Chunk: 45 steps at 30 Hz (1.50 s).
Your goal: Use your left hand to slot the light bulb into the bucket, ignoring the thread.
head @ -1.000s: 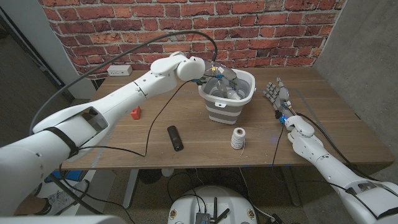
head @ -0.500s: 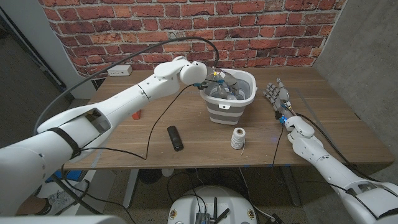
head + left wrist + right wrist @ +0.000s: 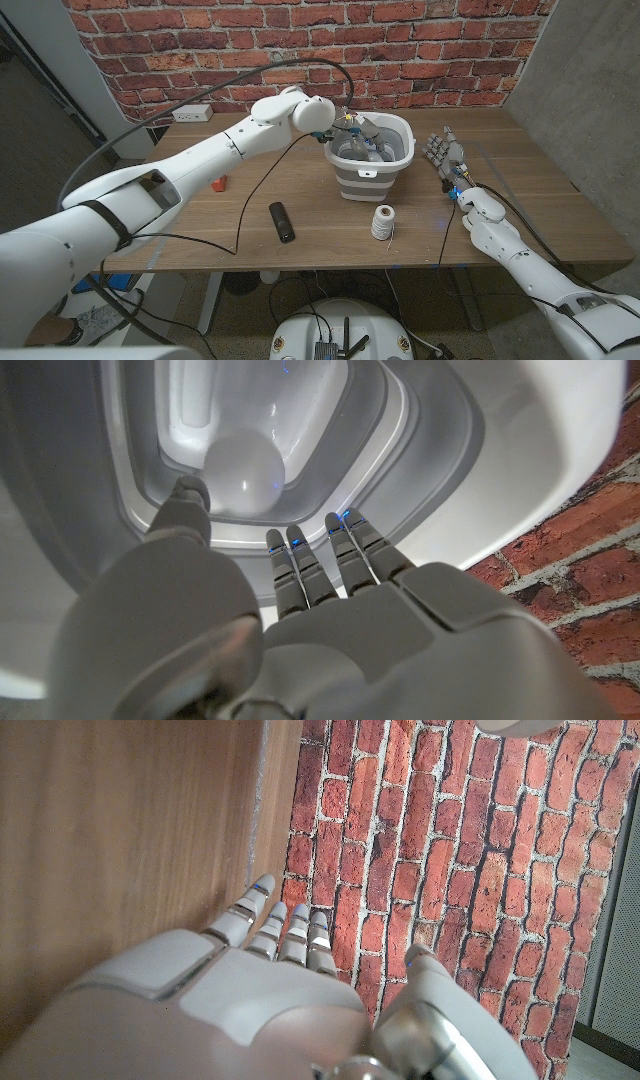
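Head view: your left hand (image 3: 355, 129) is up over the white bucket (image 3: 368, 172), which stands near the middle of the table (image 3: 560, 215), a bit toward the back edge. Something pale lies inside the bucket, but it is too small here to be sure what it is. The thread (image 3: 383, 221) stands in front of the bucket, near the front edge, and you have left it alone, which is right. A black remote (image 3: 281, 221) lies to the left of the thread, and a small red thing (image 3: 218, 182) sits close to the left edge. None of these is in your way. Your right hand (image 3: 444, 155) waits by the right side of the table, fingers up and apart, holding nothing.

Left wrist view: here you look straight down into the bucket (image 3: 420, 440). The light bulb (image 3: 243, 472) lies on the bottom of it, round and white. Your left hand (image 3: 300, 610) is above it with the fingers stretched out, holding nothing. One fingertip looks very near the bulb, but you cannot tell if it touches. So the bulb is in, and I think the job is nearly done. What is left is to lift your hand out without bumping the bucket's wall.

Right wrist view: your right hand (image 3: 270, 990) is open over the wooden table (image 3: 120, 840), with the brick wall (image 3: 450, 870) behind.
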### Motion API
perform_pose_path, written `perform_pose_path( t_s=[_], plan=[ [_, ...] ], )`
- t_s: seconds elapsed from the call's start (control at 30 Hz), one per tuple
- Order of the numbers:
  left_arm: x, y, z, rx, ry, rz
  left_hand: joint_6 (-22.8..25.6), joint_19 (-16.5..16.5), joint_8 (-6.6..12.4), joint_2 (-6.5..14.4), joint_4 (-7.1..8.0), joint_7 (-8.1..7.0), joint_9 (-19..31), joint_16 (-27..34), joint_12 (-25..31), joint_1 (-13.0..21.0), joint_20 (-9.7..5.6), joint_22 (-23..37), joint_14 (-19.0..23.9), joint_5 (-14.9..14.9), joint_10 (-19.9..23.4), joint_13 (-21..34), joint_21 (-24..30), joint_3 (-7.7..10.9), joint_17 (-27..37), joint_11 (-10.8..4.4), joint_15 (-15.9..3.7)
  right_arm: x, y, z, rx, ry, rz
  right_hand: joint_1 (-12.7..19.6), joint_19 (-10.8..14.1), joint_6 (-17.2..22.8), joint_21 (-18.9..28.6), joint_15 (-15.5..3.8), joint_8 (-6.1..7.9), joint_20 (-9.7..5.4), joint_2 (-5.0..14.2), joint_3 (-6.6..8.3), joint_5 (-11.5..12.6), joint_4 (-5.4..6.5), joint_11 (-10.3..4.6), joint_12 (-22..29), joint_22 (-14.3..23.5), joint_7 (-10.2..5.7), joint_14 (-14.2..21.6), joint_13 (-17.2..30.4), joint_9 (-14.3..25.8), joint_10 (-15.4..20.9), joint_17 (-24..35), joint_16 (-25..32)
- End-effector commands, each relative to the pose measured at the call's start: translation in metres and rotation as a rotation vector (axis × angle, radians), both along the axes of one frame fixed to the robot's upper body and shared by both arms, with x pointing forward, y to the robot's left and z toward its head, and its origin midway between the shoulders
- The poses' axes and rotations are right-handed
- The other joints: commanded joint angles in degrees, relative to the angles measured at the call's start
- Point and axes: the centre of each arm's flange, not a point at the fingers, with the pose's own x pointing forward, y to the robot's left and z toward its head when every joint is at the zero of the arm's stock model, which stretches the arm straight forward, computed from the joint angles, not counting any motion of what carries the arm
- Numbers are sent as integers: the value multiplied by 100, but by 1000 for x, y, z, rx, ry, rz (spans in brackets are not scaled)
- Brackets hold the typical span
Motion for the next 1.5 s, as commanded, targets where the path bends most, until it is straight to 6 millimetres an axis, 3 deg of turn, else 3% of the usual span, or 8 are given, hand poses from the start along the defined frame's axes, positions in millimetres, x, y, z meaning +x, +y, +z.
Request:
perform_pose_path(
  t_s=[0.03,0.83,1.5],
  plan=[
    [-5,1,7,17,23,24,-136,-123,-137,-71,4,56,8,-27,-8,-62,-88,1,-201,-45,-285,-105,-29,-65,-45,107,-557,2,2,1,-3,-1,7,9,27,42,-28,-17,12,29,273,-17,49,14,27,36,21,2,-49,6,28,54,4,27],
    [-33,1,30,9,-38,-12,-203,-229,-262,-60,88,136,3,-3,57,-314,-107,-10,-330,-83,-331,-265,-42,-137,-85,100,-493,0,1,0,-3,-5,9,11,26,47,-31,-3,12,53,276,-27,48,13,23,38,21,-1,-48,6,28,58,0,34],
    [-63,18,52,-52,-83,-14,-328,-402,-406,-87,75,236,2,-45,42,-457,-114,-27,-586,-106,-520,-437,-69,-170,-149,189,-341,-3,5,3,-22,-4,12,17,14,27,-36,-4,3,53,278,-34,48,9,21,33,22,-1,-53,6,28,44,-3,38]
  ],
)
